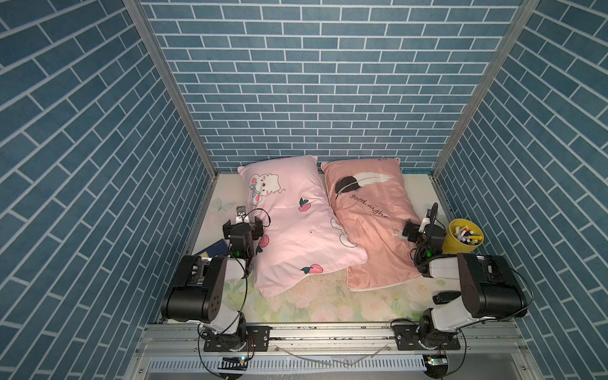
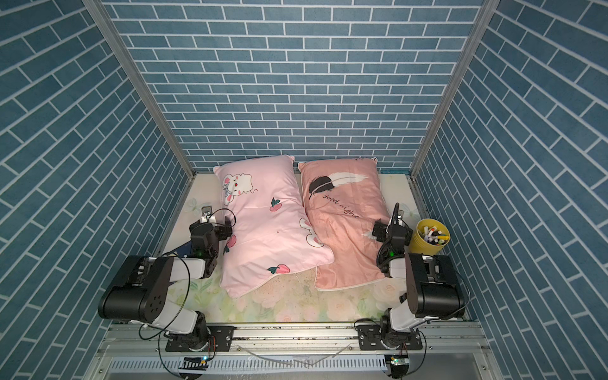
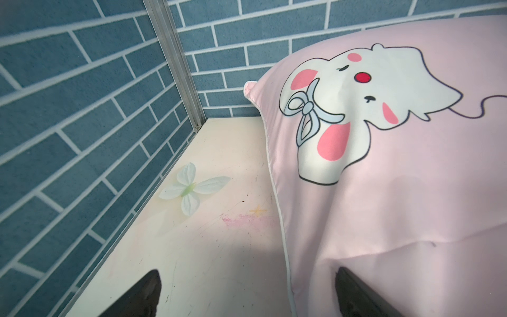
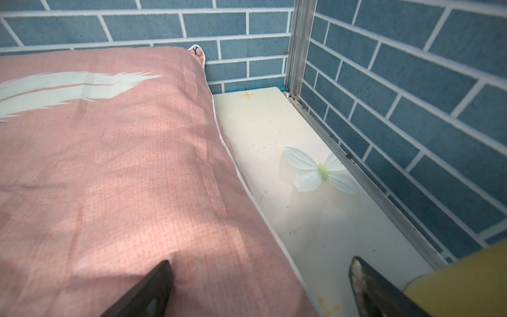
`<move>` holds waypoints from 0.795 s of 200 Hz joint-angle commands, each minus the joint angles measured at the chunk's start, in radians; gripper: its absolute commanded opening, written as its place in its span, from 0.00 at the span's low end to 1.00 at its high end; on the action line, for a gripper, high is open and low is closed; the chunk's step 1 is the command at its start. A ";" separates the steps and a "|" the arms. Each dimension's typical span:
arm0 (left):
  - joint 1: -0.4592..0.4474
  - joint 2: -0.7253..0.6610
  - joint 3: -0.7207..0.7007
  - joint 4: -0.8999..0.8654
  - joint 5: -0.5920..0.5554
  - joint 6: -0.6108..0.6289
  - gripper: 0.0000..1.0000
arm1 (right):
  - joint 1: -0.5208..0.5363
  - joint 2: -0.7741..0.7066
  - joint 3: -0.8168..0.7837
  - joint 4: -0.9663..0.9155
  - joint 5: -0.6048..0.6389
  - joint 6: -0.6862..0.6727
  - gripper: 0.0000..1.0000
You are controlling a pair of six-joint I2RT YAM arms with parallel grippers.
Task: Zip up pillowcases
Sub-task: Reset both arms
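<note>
In both top views, you see the light pink pillowcase (image 1: 296, 230) in the middle of the frame, running from the back wall toward lower centre. Its right edge overlaps the salmon pillowcase (image 1: 371, 230) beside it. Both lie on the pale floral sheet (image 1: 312, 302). Your left gripper (image 1: 244, 227) sits at the pink cover's left edge, fingers spread wide and holding nothing. Your right gripper (image 1: 422, 230) sits at the salmon cover's right edge, also spread wide and empty. The yellow cup (image 1: 452, 245) of pens is just to its right.

In the left wrist view, your left gripper (image 3: 247, 270) shows two dark fingers far apart with nothing between them. One hangs over the bare pale surface. The other is over the pink fabric (image 3: 411, 205), just inside its white piped edge. The cloth is creased there, but you cannot tell whether the finger touches it. A pale butterfly (image 3: 189, 189) lies near the brick wall.

In the right wrist view, your right gripper (image 4: 260, 260) is equally wide and grips nothing. One finger is over the salmon cloth (image 4: 109, 164), though contact is unclear. The other is over the bare surface beside the cup (image 4: 466, 274). A second butterfly (image 4: 321, 173) lies beyond.
</note>
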 commanded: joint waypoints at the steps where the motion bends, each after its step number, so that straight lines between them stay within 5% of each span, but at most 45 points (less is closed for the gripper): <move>1: 0.004 0.014 -0.014 -0.008 0.015 0.005 1.00 | -0.003 0.008 -0.001 -0.009 0.022 -0.015 0.99; 26: 0.004 0.014 -0.014 -0.008 0.015 0.005 0.98 | -0.003 0.009 0.004 -0.017 0.016 -0.016 0.99; 33: 0.004 0.015 -0.014 -0.008 0.015 0.005 0.80 | -0.003 0.009 0.004 -0.018 0.018 -0.017 0.99; 39: 0.004 0.014 -0.014 -0.008 0.015 0.005 0.55 | -0.003 0.010 0.004 -0.017 0.019 -0.017 0.99; 47: 0.004 0.012 -0.014 -0.008 0.015 0.006 0.01 | -0.003 0.008 0.004 -0.017 0.017 -0.017 0.99; 59: 0.004 0.014 -0.014 -0.009 0.014 0.006 0.00 | -0.003 0.008 0.005 -0.019 -0.001 -0.022 0.98; 62: 0.004 0.014 -0.014 -0.010 0.014 0.006 0.00 | -0.004 0.008 0.007 -0.023 -0.024 -0.029 0.92; 64: 0.004 0.015 -0.014 -0.010 0.015 0.006 0.00 | -0.004 0.009 0.010 -0.028 -0.044 -0.035 0.78; 72: 0.004 0.014 -0.014 -0.010 0.015 0.005 0.00 | -0.010 0.010 0.023 -0.055 -0.104 -0.046 0.02; 79: 0.004 0.014 -0.014 -0.008 0.015 0.006 0.00 | -0.018 0.007 0.017 -0.048 -0.122 -0.045 0.00; 84: 0.004 0.015 -0.014 -0.008 0.014 0.006 0.17 | -0.018 0.007 0.017 -0.049 -0.124 -0.049 0.00; 93: 0.003 0.014 -0.015 -0.008 0.015 0.006 0.86 | -0.019 0.008 0.023 -0.056 -0.128 -0.046 0.00; 96: 0.004 0.013 -0.014 -0.008 0.014 0.006 0.98 | -0.021 0.009 0.022 -0.056 -0.129 -0.045 0.00; 100: 0.003 0.014 -0.014 -0.008 0.015 0.005 1.00 | -0.021 0.008 0.022 -0.055 -0.129 -0.045 0.00; 103: 0.004 0.014 -0.014 -0.008 0.015 0.005 1.00 | -0.021 0.008 0.022 -0.054 -0.131 -0.044 0.13; 107: 0.004 0.014 -0.014 -0.008 0.014 0.007 0.99 | -0.021 0.007 0.021 -0.053 -0.129 -0.044 0.45; 110: 0.004 0.012 -0.014 -0.008 0.015 0.006 1.00 | -0.021 0.008 0.021 -0.053 -0.126 -0.044 0.84; 113: 0.004 0.014 -0.014 -0.008 0.014 0.005 1.00 | -0.022 0.008 0.020 -0.051 -0.121 -0.042 0.96; 159: 0.004 0.013 -0.019 -0.002 0.014 0.008 1.00 | -0.022 0.009 0.018 -0.047 -0.106 -0.038 0.99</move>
